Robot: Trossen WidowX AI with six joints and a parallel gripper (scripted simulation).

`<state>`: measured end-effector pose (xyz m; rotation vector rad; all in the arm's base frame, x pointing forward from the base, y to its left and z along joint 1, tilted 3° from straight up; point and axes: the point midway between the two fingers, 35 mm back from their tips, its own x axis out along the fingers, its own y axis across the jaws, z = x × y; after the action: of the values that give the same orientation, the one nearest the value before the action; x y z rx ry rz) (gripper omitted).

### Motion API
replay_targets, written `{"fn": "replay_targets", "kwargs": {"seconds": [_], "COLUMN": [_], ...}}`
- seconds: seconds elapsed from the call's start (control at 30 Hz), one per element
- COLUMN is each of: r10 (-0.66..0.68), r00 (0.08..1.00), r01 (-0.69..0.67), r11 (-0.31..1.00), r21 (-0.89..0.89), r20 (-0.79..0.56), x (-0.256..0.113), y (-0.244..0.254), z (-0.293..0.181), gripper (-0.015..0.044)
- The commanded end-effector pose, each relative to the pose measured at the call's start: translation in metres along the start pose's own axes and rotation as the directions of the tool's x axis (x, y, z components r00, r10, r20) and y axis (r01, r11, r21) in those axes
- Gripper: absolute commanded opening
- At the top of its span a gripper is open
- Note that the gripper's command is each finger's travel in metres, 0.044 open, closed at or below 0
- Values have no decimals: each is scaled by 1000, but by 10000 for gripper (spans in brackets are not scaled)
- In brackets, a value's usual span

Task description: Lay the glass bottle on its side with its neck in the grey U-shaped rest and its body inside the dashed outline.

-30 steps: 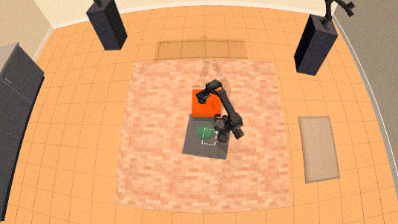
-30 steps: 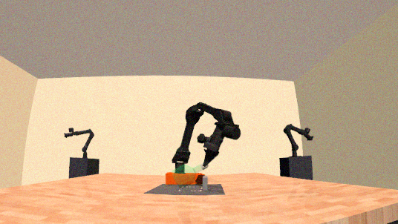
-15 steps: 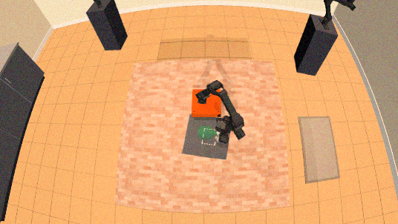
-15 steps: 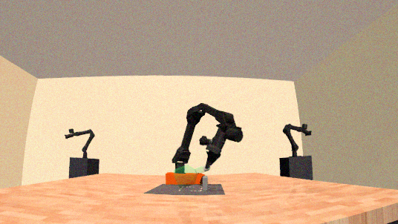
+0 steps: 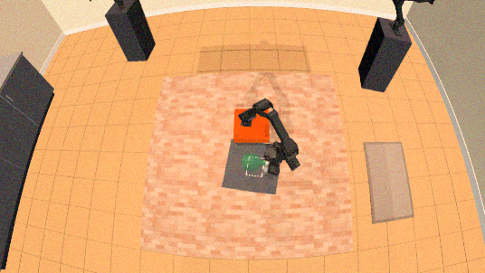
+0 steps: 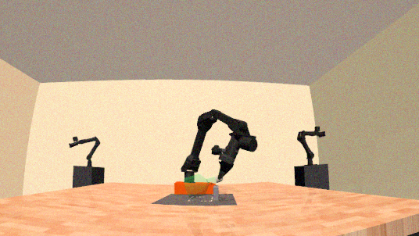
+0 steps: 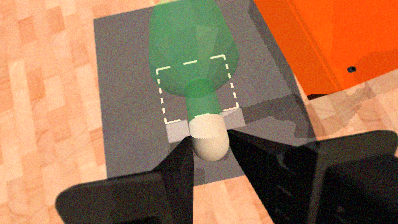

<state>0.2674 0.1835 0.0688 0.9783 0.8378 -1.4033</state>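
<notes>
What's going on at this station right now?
The arm's gripper holds the green glass bottle by its pale neck end. The bottle looks tipped well over, above the dark mat with the dashed outline. It isn't released, and the body doesn't line up with the outline in the wrist view. Whether any part touches down, I can't tell.
</notes>
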Motion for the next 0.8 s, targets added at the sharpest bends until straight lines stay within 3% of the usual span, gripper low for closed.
{"fn": "replay_targets", "kwargs": {"seconds": [0.0, 0.77], "r10": [-3, 7], "r00": [1000, 1000], "r01": [3, -7], "r11": [1000, 1000], "r21": [2, -9], "r20": [0, -3], "x": [4, 12], "y": [0, -2], "z": [-3, -16], "gripper": [130, 130]}}
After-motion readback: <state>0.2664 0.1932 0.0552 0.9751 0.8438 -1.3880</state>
